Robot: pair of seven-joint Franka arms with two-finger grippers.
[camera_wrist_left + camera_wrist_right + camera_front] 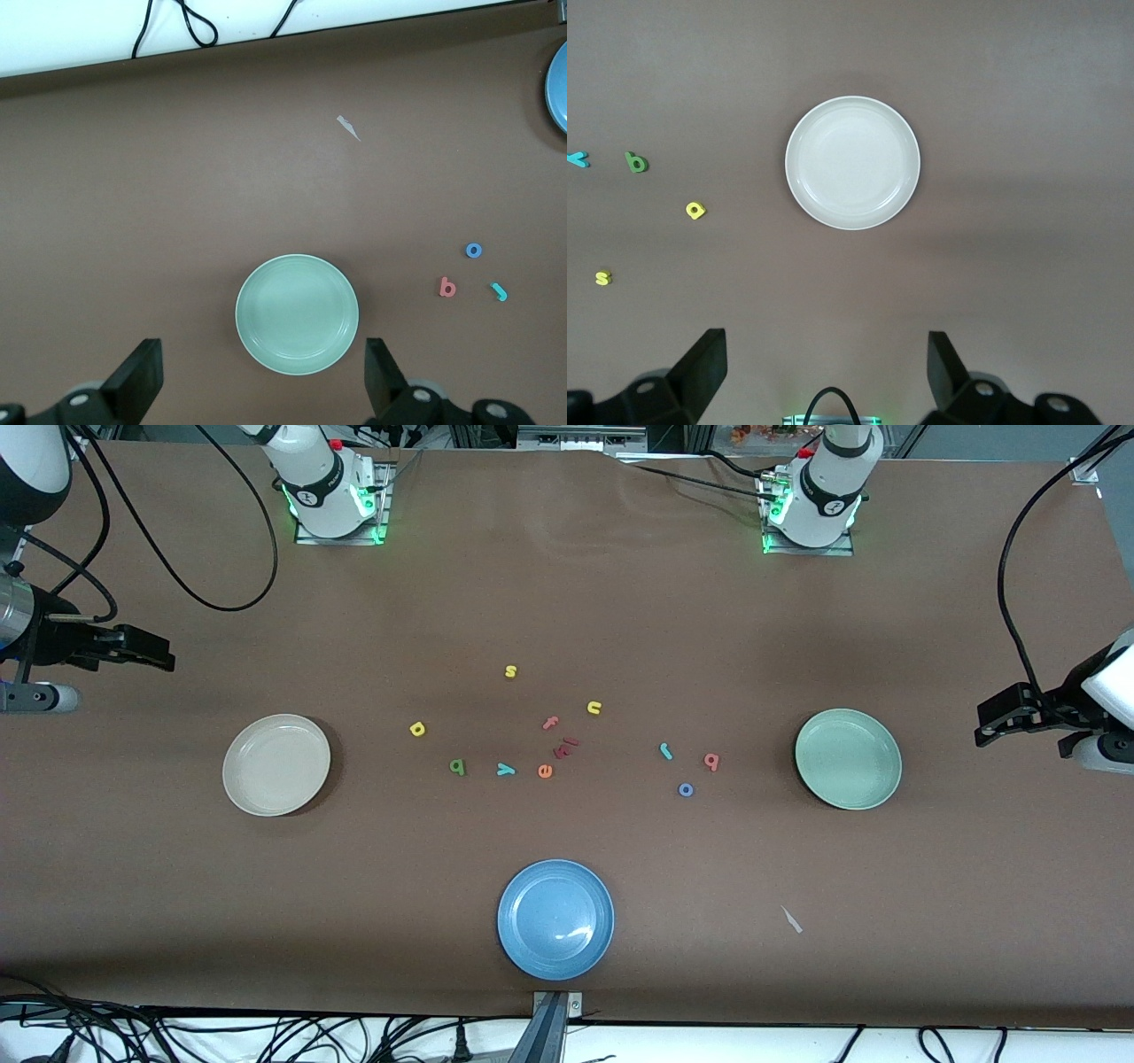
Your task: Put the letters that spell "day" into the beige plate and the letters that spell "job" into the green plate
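Hanging wide, left claw (257, 390) above green plate (297, 314), right claw (824, 385) wide above beige plate (852, 163)

Brown table cover (567, 584) runs edge to edge, matte, w/ faint creases near the arm bases' edge. Light even, soft shadows. White floor strip (266, 1041) along the camera-side edge, black cables (80, 1027) tangled on it. Metal bracket (551, 1020) clamped mid-edge. Small white paper scrap (791, 919) on cover.
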